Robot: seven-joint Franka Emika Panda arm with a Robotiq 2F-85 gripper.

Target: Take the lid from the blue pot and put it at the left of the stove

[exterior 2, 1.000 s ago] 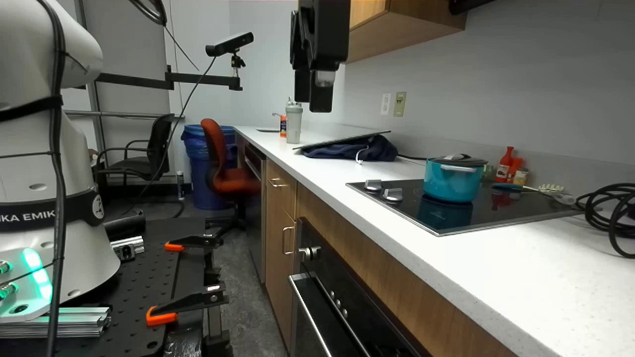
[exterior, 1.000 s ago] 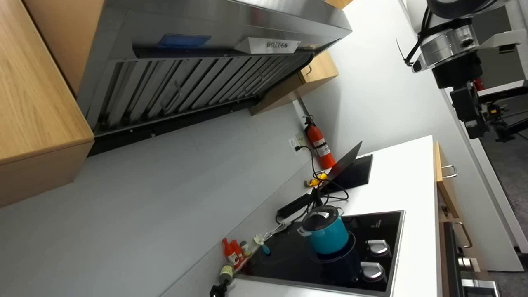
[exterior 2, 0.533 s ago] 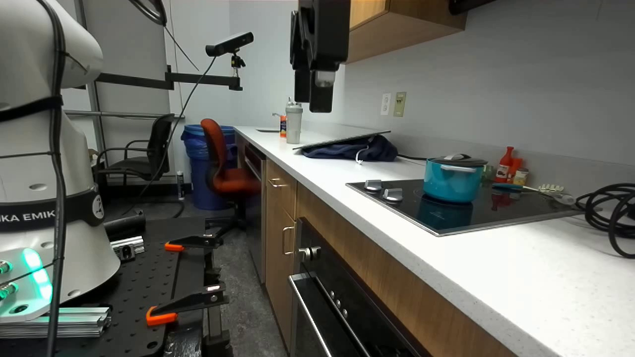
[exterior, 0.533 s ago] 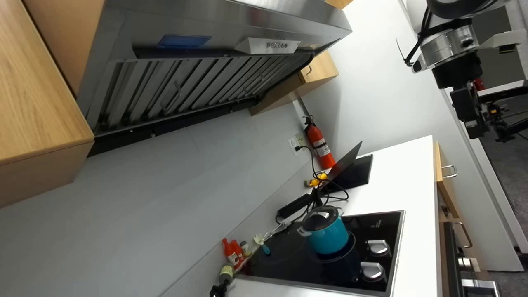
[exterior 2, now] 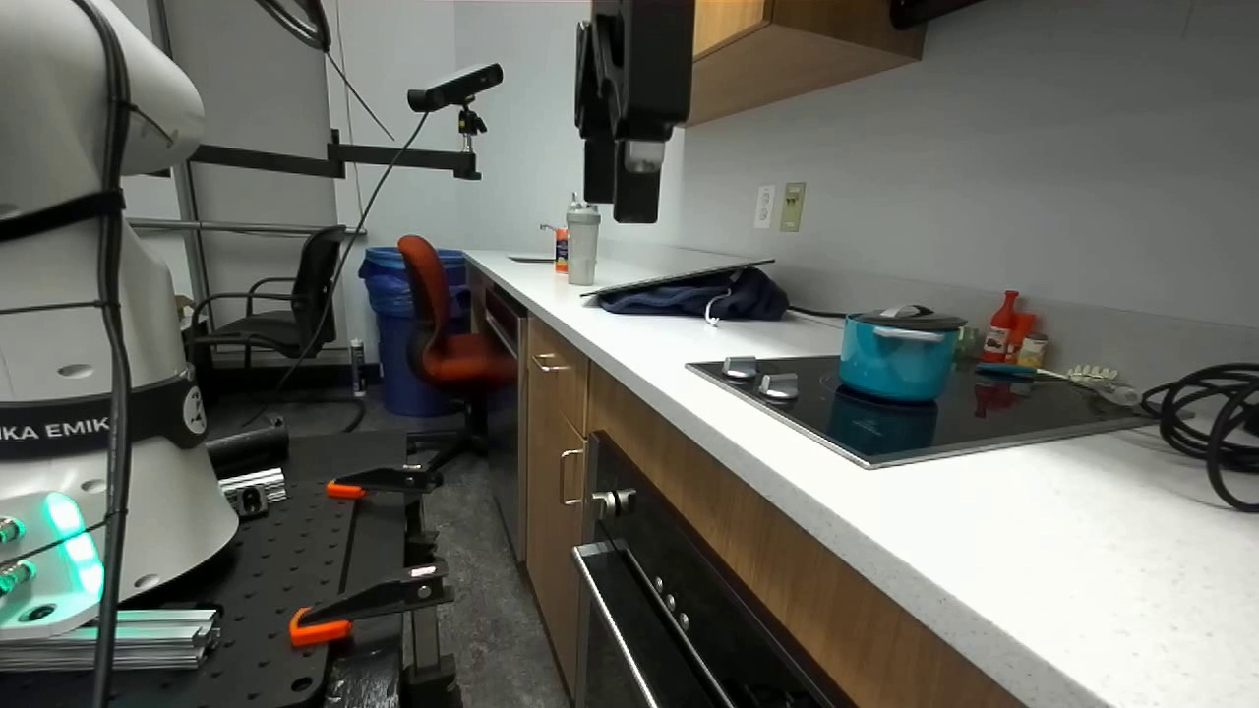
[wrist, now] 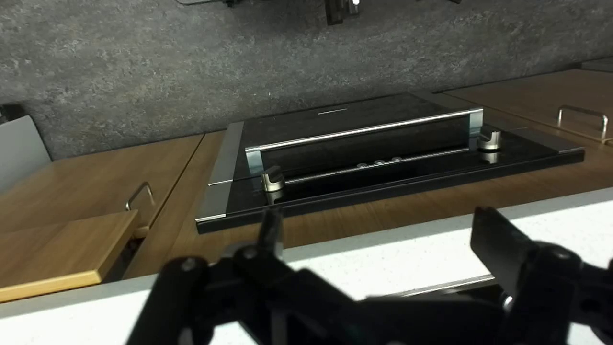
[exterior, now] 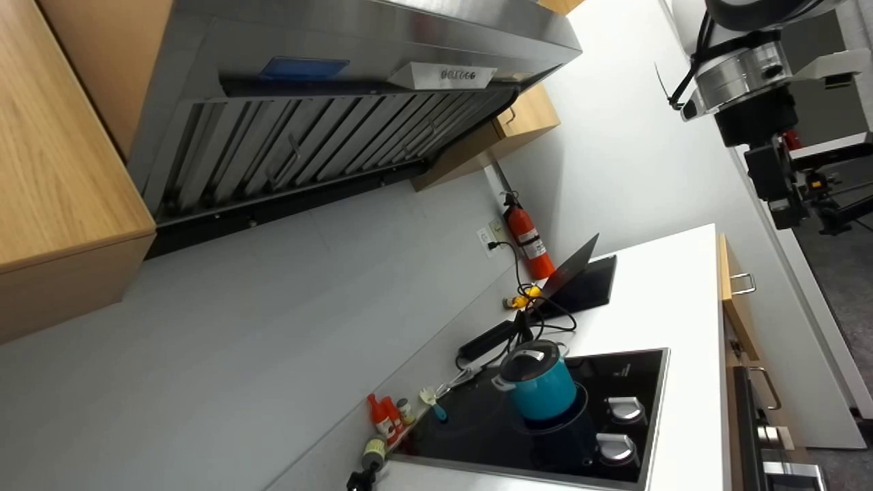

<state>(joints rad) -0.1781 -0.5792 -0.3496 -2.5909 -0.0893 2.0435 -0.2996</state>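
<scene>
Seems at the approach step, with black two-fingered gripper (wrist: 378,218) spread wide, holding nothing, and next likely calls for travel toward four o'clock in an exterior view, down onto the dark round lid (exterior 2: 913,319) atop the teal-blue cylindrical pot (exterior 2: 895,368) on the flat black glass cooktop (exterior 2: 993,431).

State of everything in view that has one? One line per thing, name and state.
Gripper: open, holding nothing
Black glass cooktop: can't tell if on
Silver cooktop knobs: settings unreadable
Blue pot: upright on the cooktop, covered
Pot lid: on
Wooden drawer in wrist view: partly pulled out
Oven door: shut
Laptop: looks open
Black plug: in the wall outlet
Robot base light: lit green
</scene>
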